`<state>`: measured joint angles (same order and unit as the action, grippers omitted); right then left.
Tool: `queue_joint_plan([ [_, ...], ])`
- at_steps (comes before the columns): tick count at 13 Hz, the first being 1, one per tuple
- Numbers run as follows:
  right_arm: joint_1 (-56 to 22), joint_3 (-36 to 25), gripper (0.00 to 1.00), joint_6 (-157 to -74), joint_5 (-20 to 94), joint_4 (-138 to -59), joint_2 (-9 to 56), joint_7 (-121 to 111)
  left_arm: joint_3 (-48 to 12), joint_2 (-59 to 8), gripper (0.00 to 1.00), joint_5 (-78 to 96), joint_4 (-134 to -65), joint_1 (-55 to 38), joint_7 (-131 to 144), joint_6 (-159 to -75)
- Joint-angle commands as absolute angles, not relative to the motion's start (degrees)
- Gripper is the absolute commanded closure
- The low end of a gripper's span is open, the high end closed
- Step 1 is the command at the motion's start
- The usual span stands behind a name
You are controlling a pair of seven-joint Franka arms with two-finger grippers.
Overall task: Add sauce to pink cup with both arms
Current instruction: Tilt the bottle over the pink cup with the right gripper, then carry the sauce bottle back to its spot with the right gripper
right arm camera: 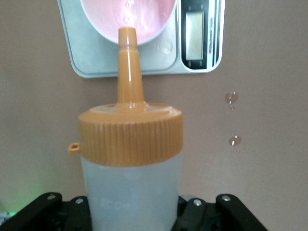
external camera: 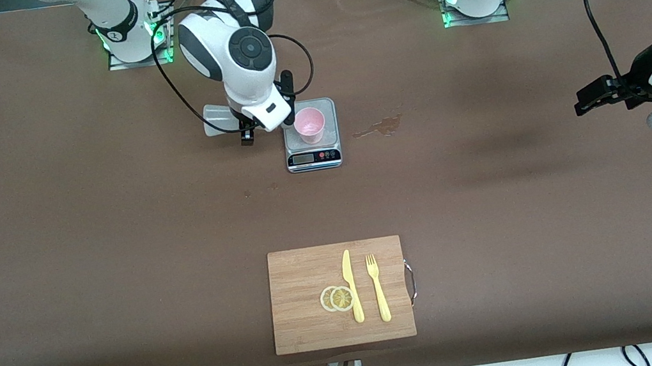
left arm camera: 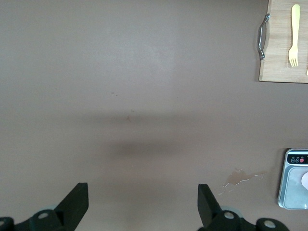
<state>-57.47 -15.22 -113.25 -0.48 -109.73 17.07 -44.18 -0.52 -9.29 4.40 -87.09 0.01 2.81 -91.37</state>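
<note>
The pink cup (external camera: 309,124) stands on a steel kitchen scale (external camera: 314,157). My right gripper (external camera: 245,132) is beside the scale, toward the right arm's end of the table, and is shut on the sauce bottle (external camera: 218,119), which lies tilted toward the cup. In the right wrist view the whitish bottle (right arm camera: 131,192) with its orange cap (right arm camera: 131,134) fills my right gripper (right arm camera: 131,219); the nozzle tip sits over the pink cup's (right arm camera: 120,12) rim. My left gripper (external camera: 592,95) waits open and empty over the table at the left arm's end, and the left wrist view shows it (left arm camera: 143,204) open above bare table.
A wet spill (external camera: 379,128) lies beside the scale, toward the left arm's end. A wooden cutting board (external camera: 307,315) nearer the front camera holds a yellow knife (external camera: 351,286), a fork (external camera: 377,288) and lemon slices (external camera: 337,298). Droplets (right arm camera: 231,97) lie by the scale (right arm camera: 144,62).
</note>
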Motion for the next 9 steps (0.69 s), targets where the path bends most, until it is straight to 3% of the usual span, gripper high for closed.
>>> queue_joint_plan([
  [1,-57.48,-15.20,0.88,-117.32,4.63,-112.06,15.03,-47.88,-0.88,-10.11,0.00,3.25,-85.17,0.35,1.41,-90.09],
  [9,-57.13,-31.09,0.88,-114.10,38.18,-112.06,13.18,-83.09,-0.88,-10.11,0.00,3.25,-85.17,0.35,1.41,-90.09],
])
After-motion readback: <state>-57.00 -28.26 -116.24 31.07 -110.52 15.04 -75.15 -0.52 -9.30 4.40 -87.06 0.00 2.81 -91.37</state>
